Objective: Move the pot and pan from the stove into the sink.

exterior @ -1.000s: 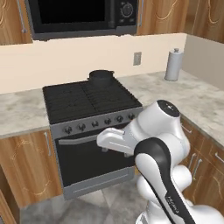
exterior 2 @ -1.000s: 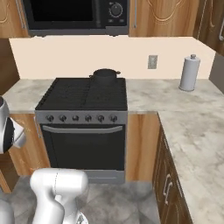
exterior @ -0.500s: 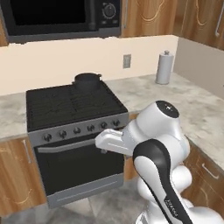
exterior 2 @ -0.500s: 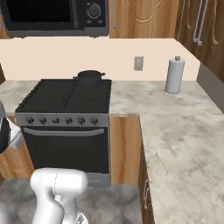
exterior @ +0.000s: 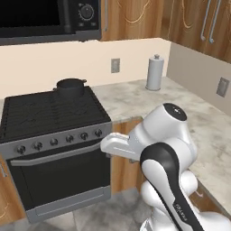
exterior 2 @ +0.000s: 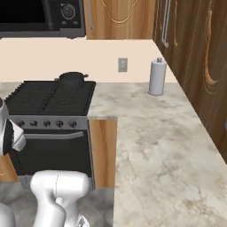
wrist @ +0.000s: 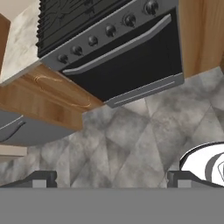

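The pot (exterior: 71, 87) sits on the back right corner of the stove (exterior: 49, 113), under the microwave (exterior: 49, 18). A paper towel roll (exterior: 154, 73) stands upright on the marble desk (exterior: 131, 101) well to the right of the stove, near the wall outlet (exterior: 115, 65). The end effector (wrist: 111, 177) hangs low before the oven door (wrist: 127, 65), aimed at the grey tiled floor (wrist: 127, 140), its fingertips (wrist: 43, 178) spread wide apart with nothing between them.
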